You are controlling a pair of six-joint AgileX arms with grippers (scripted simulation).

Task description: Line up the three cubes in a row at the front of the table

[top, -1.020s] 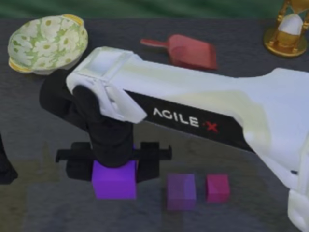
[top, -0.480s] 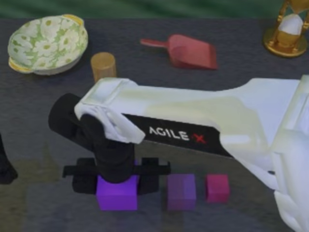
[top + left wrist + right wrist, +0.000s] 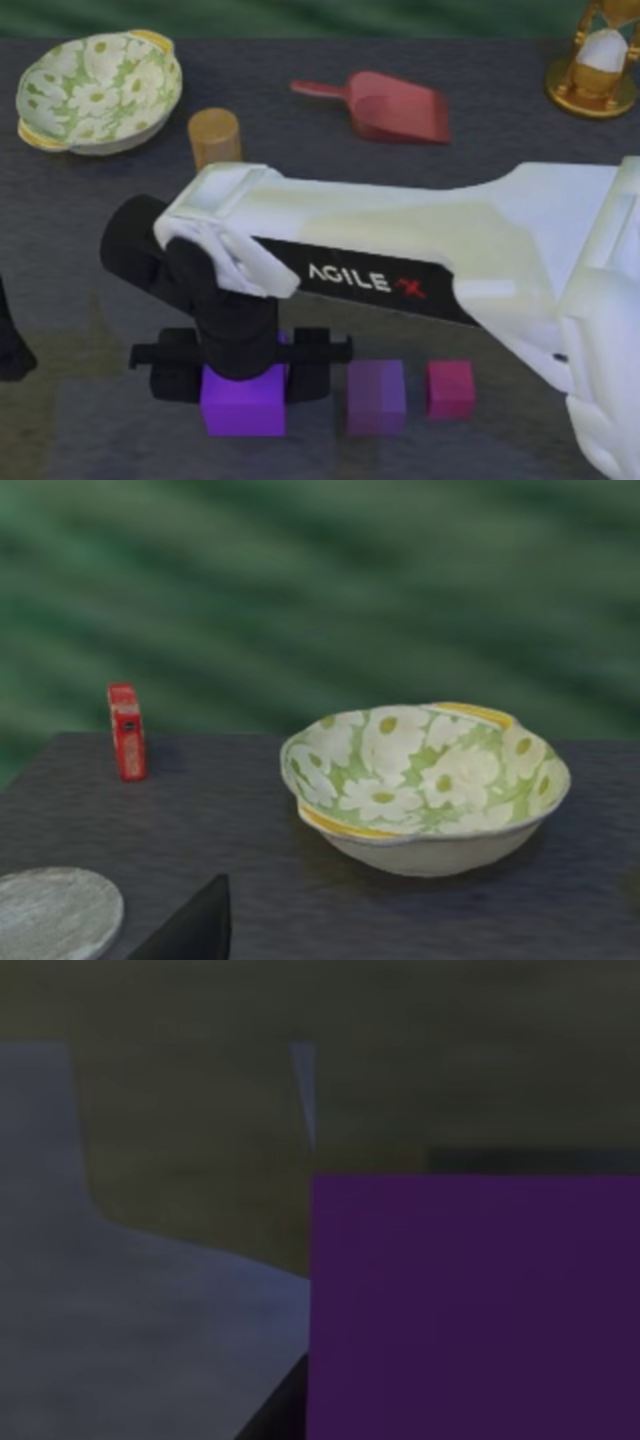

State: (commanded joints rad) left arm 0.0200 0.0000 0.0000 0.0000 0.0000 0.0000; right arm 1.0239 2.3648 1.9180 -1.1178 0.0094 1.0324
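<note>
- With the right gripper (image 3: 243,352) low over the violet cube (image 3: 243,402) at the bench's (image 3: 80,250) front, its fingers bracket that cube; gripping or just released, I cannot tell.
- Purple cube (image 3: 376,396) and pink cube (image 3: 450,388) sit close beside it, rightward, in a row.
- Placement looks like the final step; next comes letting go and lifting straight up.
- "AGILE X" reads on the arm.
- Left gripper: tip just seen at the top view's left edge, well in front of the bowl (image 3: 425,780).
</note>
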